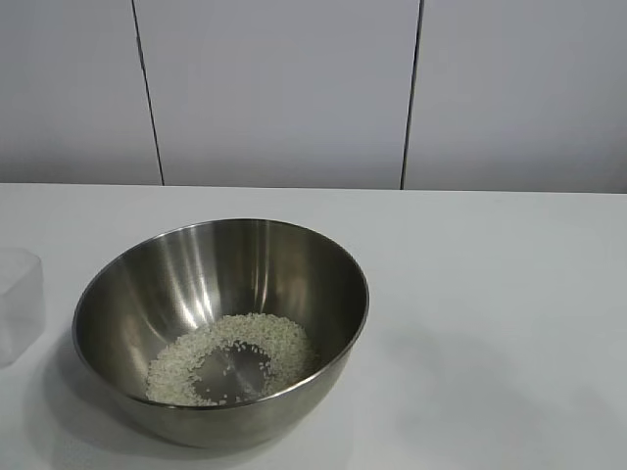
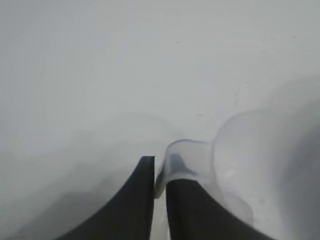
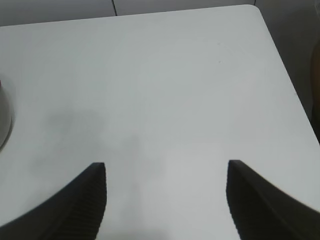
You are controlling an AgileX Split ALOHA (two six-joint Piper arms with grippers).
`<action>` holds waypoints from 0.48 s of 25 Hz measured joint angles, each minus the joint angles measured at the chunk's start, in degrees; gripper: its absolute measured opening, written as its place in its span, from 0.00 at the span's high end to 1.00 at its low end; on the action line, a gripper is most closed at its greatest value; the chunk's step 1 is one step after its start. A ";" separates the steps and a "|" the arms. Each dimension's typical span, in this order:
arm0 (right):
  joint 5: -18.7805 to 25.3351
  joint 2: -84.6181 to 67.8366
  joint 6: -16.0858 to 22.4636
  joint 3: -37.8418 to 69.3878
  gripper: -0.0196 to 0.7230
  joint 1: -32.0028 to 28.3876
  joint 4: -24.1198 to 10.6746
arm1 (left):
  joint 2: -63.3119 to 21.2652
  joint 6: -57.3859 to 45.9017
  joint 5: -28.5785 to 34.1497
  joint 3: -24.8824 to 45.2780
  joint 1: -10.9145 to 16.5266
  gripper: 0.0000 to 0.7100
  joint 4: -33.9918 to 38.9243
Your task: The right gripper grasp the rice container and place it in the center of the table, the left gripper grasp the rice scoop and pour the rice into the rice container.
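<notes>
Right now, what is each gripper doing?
Left gripper: nearly closed on the rim of the clear plastic cup.
Right gripper: open, holding nothing.

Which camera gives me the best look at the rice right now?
The exterior view: the rice lies in a ring inside the bowl, seen from above. The left wrist view shows none, and the right wrist view catches only the bowl's edge, no grains.

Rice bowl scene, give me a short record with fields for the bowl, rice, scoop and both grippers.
rice container: upright on the table
rice: ring of grains in the bowl's bottom
rice scoop: at the exterior view's left edge, rim between the left fingers
left gripper: jaws nearly together around the scoop's rim
right gripper: open, empty, over bare table
</notes>
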 joint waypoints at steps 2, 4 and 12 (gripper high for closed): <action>0.00 0.00 0.00 0.00 0.34 0.00 0.00 | 0.00 0.00 -0.12 0.70 0.00 0.61 -0.06; 0.00 0.00 0.00 0.00 0.34 0.00 0.00 | 0.00 0.00 -0.12 1.92 0.00 0.60 -0.42; 0.00 0.00 0.00 0.00 0.34 0.00 0.00 | -1.86 0.34 -0.12 6.20 0.00 0.59 -0.89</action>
